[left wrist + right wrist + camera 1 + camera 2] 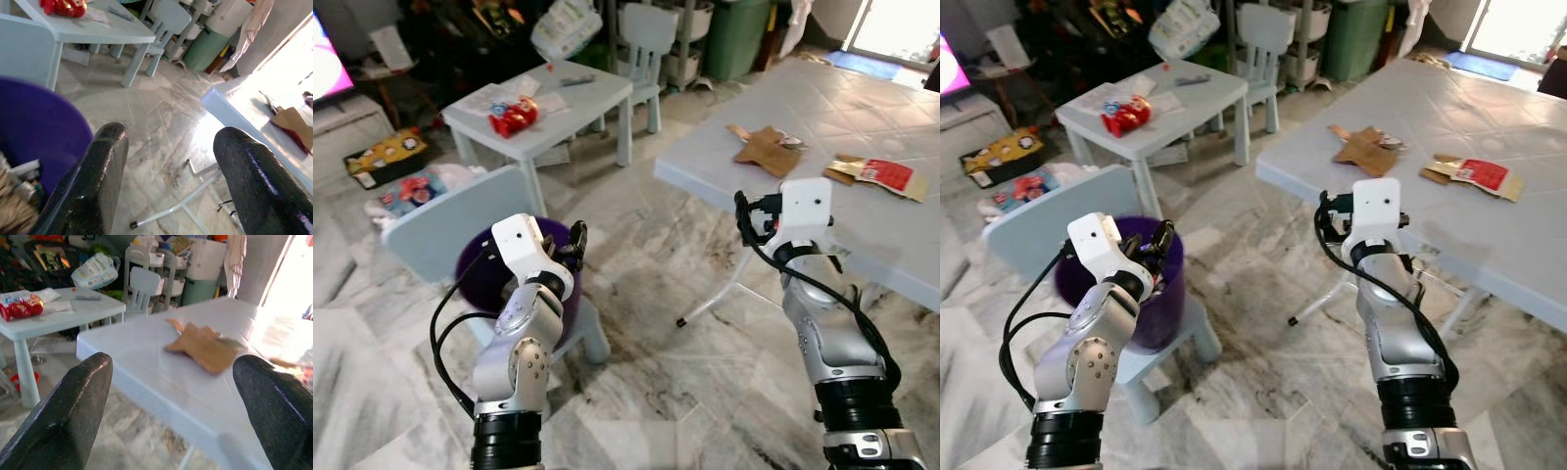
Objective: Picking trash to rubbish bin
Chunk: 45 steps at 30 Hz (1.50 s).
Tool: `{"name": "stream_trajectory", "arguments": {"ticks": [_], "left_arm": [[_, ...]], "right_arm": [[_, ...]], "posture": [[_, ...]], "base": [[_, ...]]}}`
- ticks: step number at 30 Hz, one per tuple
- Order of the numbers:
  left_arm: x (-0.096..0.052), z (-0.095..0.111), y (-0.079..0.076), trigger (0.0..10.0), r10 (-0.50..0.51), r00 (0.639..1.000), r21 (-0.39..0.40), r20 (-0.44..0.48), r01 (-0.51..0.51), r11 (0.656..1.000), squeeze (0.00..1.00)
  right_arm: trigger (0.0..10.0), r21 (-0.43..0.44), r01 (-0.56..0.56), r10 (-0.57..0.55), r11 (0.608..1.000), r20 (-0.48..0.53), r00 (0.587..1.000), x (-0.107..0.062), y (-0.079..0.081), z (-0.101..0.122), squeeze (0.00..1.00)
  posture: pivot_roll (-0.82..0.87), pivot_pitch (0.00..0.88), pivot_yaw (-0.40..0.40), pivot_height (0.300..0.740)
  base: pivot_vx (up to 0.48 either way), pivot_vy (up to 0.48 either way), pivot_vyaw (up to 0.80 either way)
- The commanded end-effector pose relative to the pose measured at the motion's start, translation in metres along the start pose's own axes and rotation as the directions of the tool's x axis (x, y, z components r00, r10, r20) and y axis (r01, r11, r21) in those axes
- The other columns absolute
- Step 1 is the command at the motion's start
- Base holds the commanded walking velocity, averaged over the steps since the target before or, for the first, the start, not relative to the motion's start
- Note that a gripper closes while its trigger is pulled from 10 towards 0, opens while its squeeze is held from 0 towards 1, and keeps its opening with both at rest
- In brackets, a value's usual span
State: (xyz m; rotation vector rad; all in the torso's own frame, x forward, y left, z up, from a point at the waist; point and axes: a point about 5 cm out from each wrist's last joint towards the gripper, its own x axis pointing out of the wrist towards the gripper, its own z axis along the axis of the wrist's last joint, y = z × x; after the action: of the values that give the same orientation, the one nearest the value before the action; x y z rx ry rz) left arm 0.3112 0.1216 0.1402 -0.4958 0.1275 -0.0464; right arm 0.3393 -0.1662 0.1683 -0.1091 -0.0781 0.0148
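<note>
A purple rubbish bin [472, 262] stands on a small pale-blue chair [431, 223] at the left, with scraps of trash [14, 183] inside it. My left gripper [576, 241] hovers open at the bin's right rim with nothing between its fingers [105, 161]. A brown cardboard piece [766, 149] and a red-and-tan wrapper [881, 176] lie on the big white table [862, 108] at the right. My right gripper [744, 215] is open and empty in front of that table's near edge, pointing toward the cardboard piece [205, 346]. A red snack bag [513, 117] rests on the small table [597, 90].
The big table's folding leg [720, 299] reaches onto the marble floor between my arms. A child's chair [646, 39] and a green container [739, 34] stand at the back. Packets and clutter [391, 162] lie on the floor at far left.
</note>
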Motion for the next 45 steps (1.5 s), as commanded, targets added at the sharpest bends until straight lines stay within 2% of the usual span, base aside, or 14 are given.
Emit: {"name": "stream_trajectory", "arguments": {"ticks": [1,17,25,26,29,30,31,32,35,38,45], "left_arm": [[-0.001,0.003,0.007,10.0,0.021,1.000,0.014,0.008,-0.021,1.000,0.00],[-0.001,0.001,0.007,10.0,0.016,1.000,0.028,-0.009,-0.016,0.999,0.00],[0.001,0.006,-0.002,10.0,-0.061,0.998,0.240,-0.005,0.061,0.969,0.00],[0.001,0.006,-0.002,10.0,-0.061,0.998,0.240,-0.005,0.061,0.969,0.00],[0.001,0.015,-0.003,10.0,-0.080,0.996,0.279,0.040,0.066,0.958,0.00],[0.001,0.022,-0.002,10.0,-0.082,0.992,0.316,0.092,0.049,0.947,0.00],[0.001,0.022,-0.002,10.0,-0.082,0.992,0.316,0.092,0.049,0.947,0.00],[0.001,0.028,0.001,10.0,-0.078,0.987,0.354,0.139,0.024,0.935,0.00],[0.000,0.037,0.006,10.0,-0.075,0.976,0.378,0.203,-0.007,0.926,0.00],[0.001,0.041,0.009,10.0,-0.070,0.974,0.393,0.213,-0.020,0.919,0.00],[0.004,0.044,0.014,10.0,-0.049,0.971,0.370,0.233,-0.042,0.928,0.00]], "right_arm": [[10.0,0.005,-0.017,0.017,1.000,0.026,1.000,0.002,0.007,0.008,0.00],[10.0,0.001,-0.017,0.017,1.000,0.028,0.999,0.004,0.008,0.008,0.00],[10.0,0.014,-0.018,0.018,1.000,0.029,0.999,0.005,0.009,0.008,0.00],[10.0,0.014,-0.018,0.018,1.000,0.029,0.999,0.005,0.009,0.008,0.00],[10.0,0.045,-0.011,0.009,0.999,0.050,0.999,0.005,0.010,0.010,0.00],[10.0,0.080,-0.009,0.003,0.997,0.070,0.998,0.004,0.010,0.013,0.00],[10.0,0.080,-0.009,0.003,0.997,0.070,0.998,0.004,0.010,0.013,0.00],[10.0,0.105,-0.006,-0.003,0.994,0.083,0.997,0.004,0.011,0.014,0.00],[10.0,0.127,-0.006,-0.004,0.992,0.082,0.997,0.003,0.012,0.014,0.00],[10.0,0.126,-0.001,-0.010,0.992,0.083,0.996,0.002,0.012,0.013,0.00],[10.0,0.118,0.027,-0.036,0.993,0.070,0.997,-0.001,0.009,0.008,0.00]], "posture": [[0.04,0.072,-0.023,0.740],[0.04,0.070,-0.024,0.740],[0.05,0.064,-0.025,0.740],[0.05,0.064,-0.025,0.740],[0.06,0.064,-0.014,0.740],[0.06,0.065,-0.011,0.740],[0.06,0.065,-0.011,0.740],[0.07,0.068,-0.004,0.740],[0.07,0.071,0.002,0.740],[0.07,0.071,0.012,0.740],[0.07,0.060,0.033,0.740]], "base": [[0.352,0.000,0.00],[0.354,0.000,-0.06],[0.000,0.000,-0.80],[0.000,0.000,-0.80],[0.000,0.000,-0.80],[0.000,0.000,-0.79],[0.000,0.000,-0.79],[0.000,0.000,0.00],[0.000,0.000,0.00],[0.000,0.000,0.00],[0.000,0.000,0.00]]}}
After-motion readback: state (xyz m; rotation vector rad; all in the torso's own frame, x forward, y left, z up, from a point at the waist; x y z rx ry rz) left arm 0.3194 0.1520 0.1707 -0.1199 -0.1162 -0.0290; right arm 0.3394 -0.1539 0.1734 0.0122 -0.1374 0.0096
